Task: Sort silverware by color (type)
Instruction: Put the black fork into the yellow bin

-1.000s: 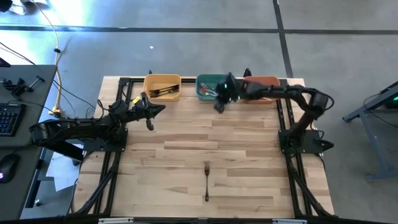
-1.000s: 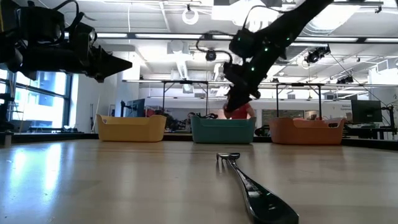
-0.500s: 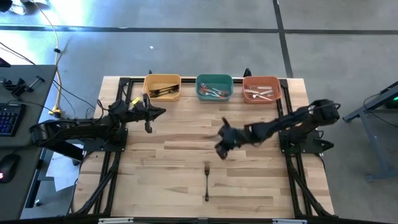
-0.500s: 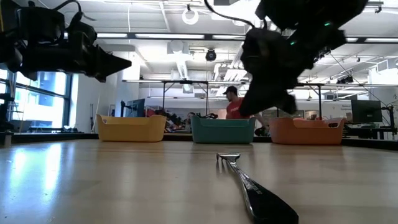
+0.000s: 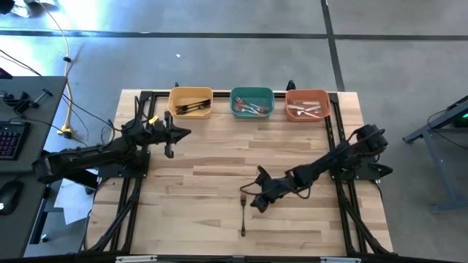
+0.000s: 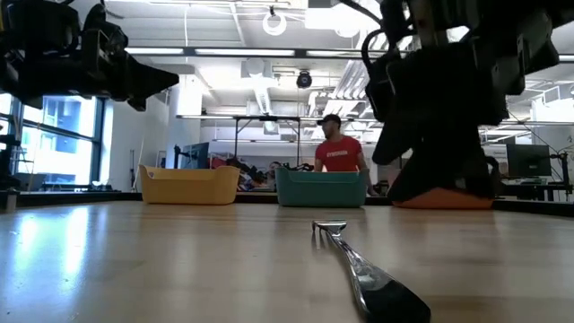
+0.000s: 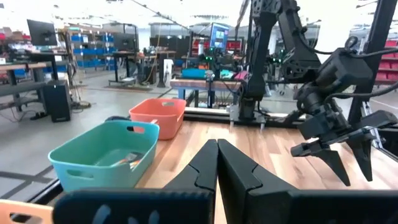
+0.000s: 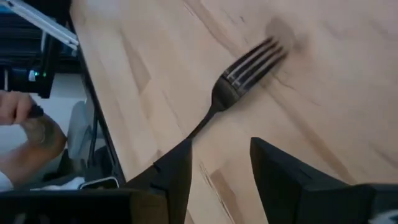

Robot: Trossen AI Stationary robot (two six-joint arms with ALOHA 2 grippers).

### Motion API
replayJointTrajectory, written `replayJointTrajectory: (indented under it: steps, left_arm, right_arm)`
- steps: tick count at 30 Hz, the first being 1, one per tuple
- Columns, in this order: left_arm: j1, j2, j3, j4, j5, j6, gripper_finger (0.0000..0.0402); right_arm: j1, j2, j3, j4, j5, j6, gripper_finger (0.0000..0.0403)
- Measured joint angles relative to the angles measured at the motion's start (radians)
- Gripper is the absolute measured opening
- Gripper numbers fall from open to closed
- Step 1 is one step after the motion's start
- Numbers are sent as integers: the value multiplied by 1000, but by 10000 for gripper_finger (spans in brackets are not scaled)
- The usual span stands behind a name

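One black-handled fork (image 5: pixel 243 213) lies flat on the wood table near the front middle, its tines toward the far edge. It also shows in the low view (image 6: pixel 359 269) and the right wrist view (image 8: pixel 249 68). My right gripper (image 5: pixel 252 199) hangs open, slanting down just over the fork's neck. In the right wrist view (image 8: pixel 221 146) the handle runs under one finger, and I see no touch. My left gripper (image 5: pixel 179 135) is shut, holds nothing, and hovers level above the table's left side.
A yellow bin (image 5: pixel 191 101), a green bin (image 5: pixel 252 102) and a red-orange bin (image 5: pixel 307 104) stand in a row at the far edge, each with silverware in it. Bare wood surrounds the fork. A person in a red shirt (image 6: pixel 339 154) stands behind the table.
My right gripper has swung from above the green bin toward the table's near edge and come down over the fork, rolling its wrist on the way. The fork has stayed where it was.
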Motion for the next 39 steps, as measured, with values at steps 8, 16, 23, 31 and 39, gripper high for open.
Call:
replayJointTrajectory:
  steps: [8,16,23,31,39]
  left_arm:
    - [0,-123,0,-146,0,34,0]
    - [0,-181,0,-248,0,62,0]
    - [0,-196,0,-270,0,82,0]
    - [1,-196,0,-270,0,90,0]
    - [1,-196,0,-266,-1,76,0]
  right_arm:
    - [1,139,106,17,20,49,145]
    - [-10,207,126,59,19,137,144]
    - [-14,214,124,107,93,90,138]
    - [-34,267,127,197,79,17,80]
    - [-61,306,152,230,6,7,97]
